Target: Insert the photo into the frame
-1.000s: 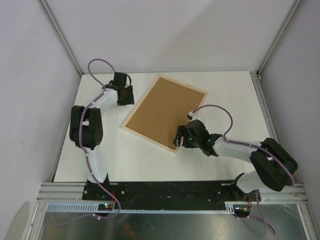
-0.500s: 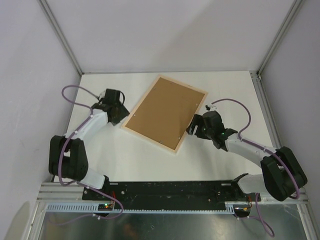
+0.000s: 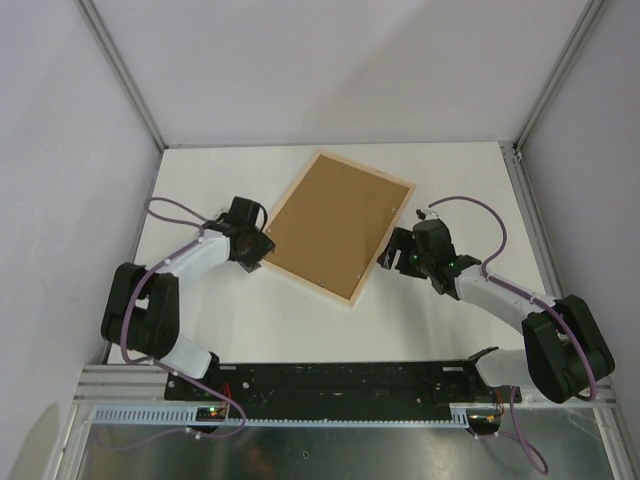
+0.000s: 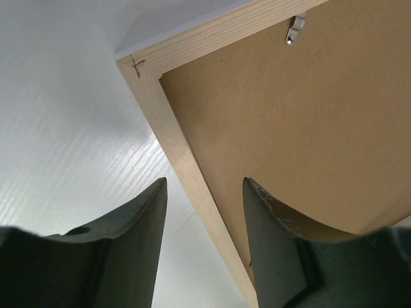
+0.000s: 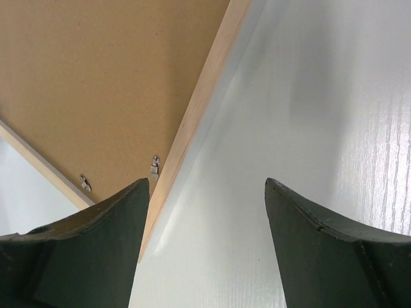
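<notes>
Left pincer [image 4: 204,185] has moved in, wide apart, straddling the frame [image 4: 186,168] edge.

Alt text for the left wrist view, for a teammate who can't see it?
The left gripper, open, straddles the pale wooden rail of the frame, which lies back-up on the white table. Its brown backing board fills the right, with a metal clip near the top.

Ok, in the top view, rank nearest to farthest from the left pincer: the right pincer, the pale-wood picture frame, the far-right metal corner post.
1. Pale-wood picture frame, its left edge at the left pincer.
2. Right pincer, across the frame, by its right edge.
3. Metal corner post, at the far-right corner.
</notes>
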